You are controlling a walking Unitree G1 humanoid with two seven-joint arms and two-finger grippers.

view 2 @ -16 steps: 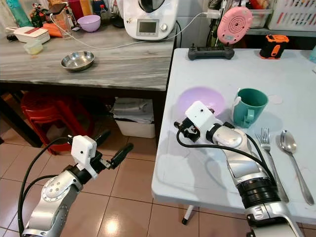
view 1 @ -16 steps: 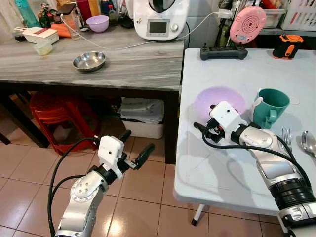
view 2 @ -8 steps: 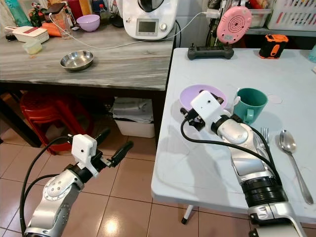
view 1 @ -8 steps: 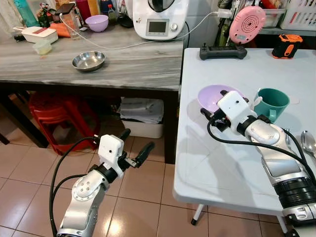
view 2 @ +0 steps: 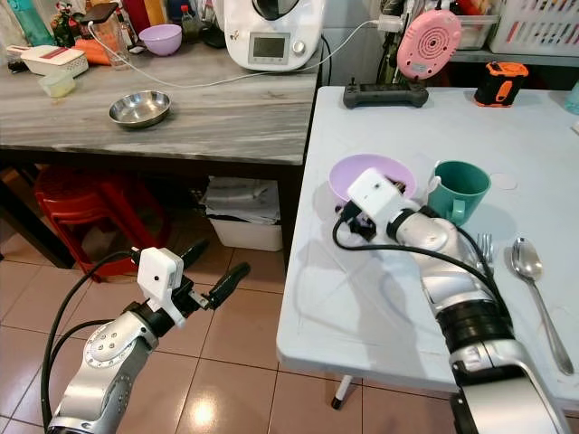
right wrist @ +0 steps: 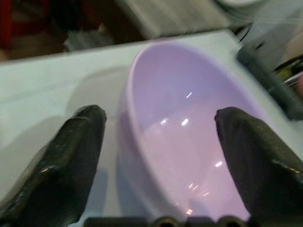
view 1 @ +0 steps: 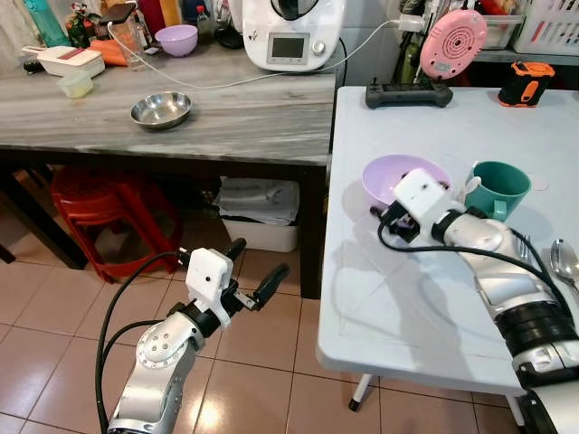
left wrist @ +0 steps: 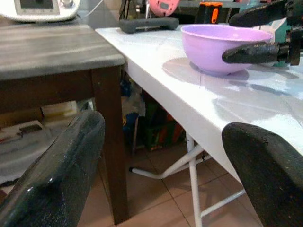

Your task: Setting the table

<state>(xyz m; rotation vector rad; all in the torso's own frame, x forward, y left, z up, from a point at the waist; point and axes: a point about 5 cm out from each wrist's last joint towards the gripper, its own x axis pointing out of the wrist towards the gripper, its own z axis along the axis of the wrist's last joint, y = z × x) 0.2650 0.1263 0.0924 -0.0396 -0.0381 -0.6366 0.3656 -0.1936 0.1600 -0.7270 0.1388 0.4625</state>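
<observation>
A lilac bowl point(view 1: 398, 174) stands upright on the white table point(view 1: 398, 307), next to a teal cup point(view 1: 498, 187). My right gripper point(view 1: 396, 206) is open at the bowl's near rim. In the right wrist view one finger point(right wrist: 66, 156) is outside the bowl's wall and the other point(right wrist: 258, 161) is over its hollow, with the bowl point(right wrist: 189, 123) between them. A fork point(view 1: 525, 244) and a spoon point(view 1: 564, 262) lie to the right of the cup. My left gripper point(view 1: 253, 267) hangs open over the floor, holding nothing.
A grey wooden table point(view 1: 226, 117) on the left carries a steel bowl point(view 1: 161, 109), a white kitchen machine point(view 1: 294, 32) and a second purple bowl point(view 1: 176, 40). Red stools point(view 1: 99, 208) stand beneath it. A black remote point(view 1: 409, 92) lies at the white table's far end.
The lilac bowl was blurred a second ago and now stands still. My right gripper was already at the bowl's rim and moved only a little. The left arm barely shifted.
</observation>
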